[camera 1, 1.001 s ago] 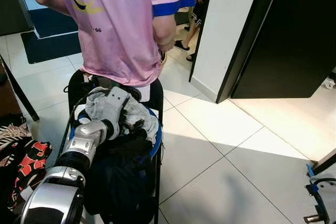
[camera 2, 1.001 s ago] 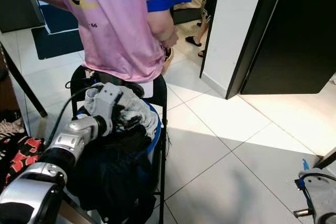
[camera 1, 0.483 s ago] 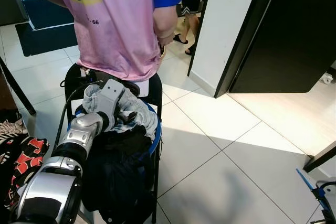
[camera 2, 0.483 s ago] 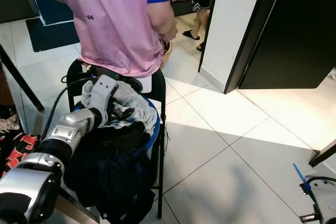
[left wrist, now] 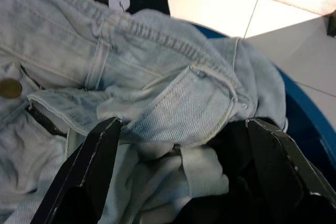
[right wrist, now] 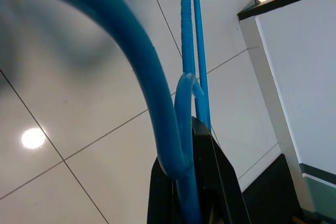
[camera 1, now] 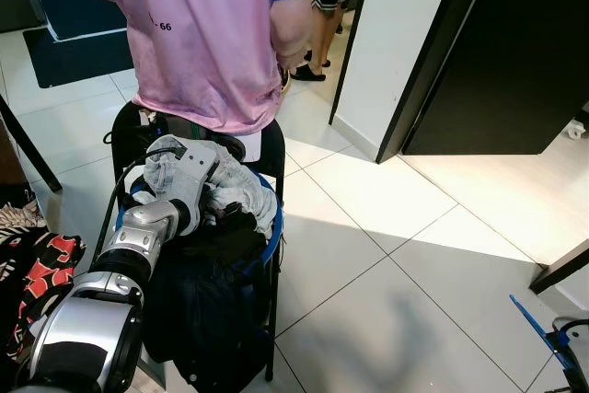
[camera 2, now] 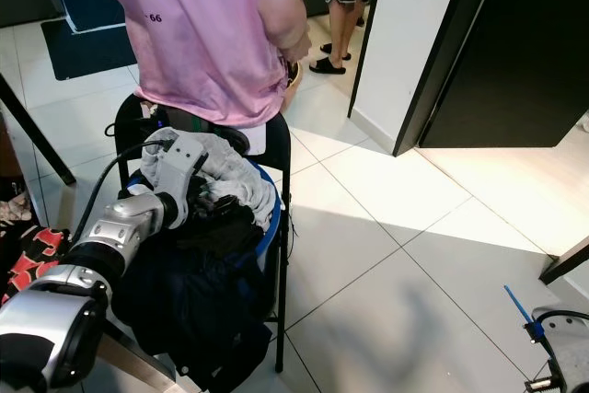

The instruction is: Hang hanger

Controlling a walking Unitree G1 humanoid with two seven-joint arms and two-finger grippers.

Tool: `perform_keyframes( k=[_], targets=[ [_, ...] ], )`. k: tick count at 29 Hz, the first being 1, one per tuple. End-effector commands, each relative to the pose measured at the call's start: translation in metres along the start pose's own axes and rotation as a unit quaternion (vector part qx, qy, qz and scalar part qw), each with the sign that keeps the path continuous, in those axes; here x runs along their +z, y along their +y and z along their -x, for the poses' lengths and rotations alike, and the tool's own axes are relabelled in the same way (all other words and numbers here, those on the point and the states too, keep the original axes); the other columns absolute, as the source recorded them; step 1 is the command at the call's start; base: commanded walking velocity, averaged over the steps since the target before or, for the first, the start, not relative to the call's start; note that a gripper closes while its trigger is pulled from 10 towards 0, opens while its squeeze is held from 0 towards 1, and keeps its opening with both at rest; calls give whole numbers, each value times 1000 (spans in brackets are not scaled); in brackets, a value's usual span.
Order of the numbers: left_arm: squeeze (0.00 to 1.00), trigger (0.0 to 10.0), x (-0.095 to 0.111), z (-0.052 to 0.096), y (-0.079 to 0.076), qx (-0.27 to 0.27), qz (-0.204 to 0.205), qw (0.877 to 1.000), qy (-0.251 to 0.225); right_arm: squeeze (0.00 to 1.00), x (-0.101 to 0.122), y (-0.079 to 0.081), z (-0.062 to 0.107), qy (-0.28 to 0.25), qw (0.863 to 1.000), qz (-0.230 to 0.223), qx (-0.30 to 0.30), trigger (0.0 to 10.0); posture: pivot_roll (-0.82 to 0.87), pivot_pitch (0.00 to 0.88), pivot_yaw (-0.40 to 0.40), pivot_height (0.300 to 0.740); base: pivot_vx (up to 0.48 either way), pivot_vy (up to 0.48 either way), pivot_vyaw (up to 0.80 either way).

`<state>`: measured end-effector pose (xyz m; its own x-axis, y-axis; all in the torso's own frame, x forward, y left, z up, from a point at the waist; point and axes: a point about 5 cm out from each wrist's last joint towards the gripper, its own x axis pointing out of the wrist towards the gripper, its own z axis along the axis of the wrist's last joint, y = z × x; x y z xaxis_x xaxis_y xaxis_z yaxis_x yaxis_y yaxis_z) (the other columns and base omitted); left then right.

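Right wrist view shows your right gripper [right wrist: 191, 182] clamped on the blue hanger [right wrist: 157, 93]; left gripper [left wrist: 181, 177], jaws wide, hovers over jeans [left wrist: 157, 77].

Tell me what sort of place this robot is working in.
Most likely a home, perhaps a hallway or laundry corner. A folding chair is heaped with light jeans and dark clothes, the floor is pale tile, and a dark door stands by a white wall. A person in a pink shirt stands close.
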<state>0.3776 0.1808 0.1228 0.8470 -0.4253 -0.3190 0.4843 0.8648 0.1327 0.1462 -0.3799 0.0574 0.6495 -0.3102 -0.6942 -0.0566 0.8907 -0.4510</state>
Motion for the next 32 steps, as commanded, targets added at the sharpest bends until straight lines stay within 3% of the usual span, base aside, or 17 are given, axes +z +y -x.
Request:
perform_keyframes(
  k=[1, 16, 17, 19, 20, 32],
  targets=[
    [0, 10000, 1, -1, -1, -2, -10, 1000, 6, 0, 1, -7, 3, 1, 1000, 3, -7, 10000, -246, 132, -84, 740, 0, 0, 0],
    [0, 10000, 8, -2, 2, -7, -44, 999, 5, 0, 2, -10, 6, 2, 1000, 7, -11, 10000, -258, 147, -87, 740, 0, 0, 0],
    [0, 3451, 4, -4, -8, -46, -49, 998, 15, 0, 1, -10, 7, 4, 1000, 8, -10, 10000, -254, 146, -88, 740, 0, 0, 0],
    [0, 3451, 2, -5, -12, -60, -51, 997, 19, 0, 0, -10, 7, 5, 1000, 8, -9, 10000, -254, 146, -88, 740, 0, 0, 0],
    [0, 0, 0, -6, -16, -74, -52, 996, 24, 0, 0, -9, 7, 5, 1000, 8, -9, 10000, -253, 146, -86, 740, 0, 0, 0],
    [0, 0, -13, -6, -30, -138, -57, 987, 59, 0, 1, -8, 4, 1, 1000, 6, -12, 10000, -244, 135, -78, 740, 0, 0, 0]
  ],
)
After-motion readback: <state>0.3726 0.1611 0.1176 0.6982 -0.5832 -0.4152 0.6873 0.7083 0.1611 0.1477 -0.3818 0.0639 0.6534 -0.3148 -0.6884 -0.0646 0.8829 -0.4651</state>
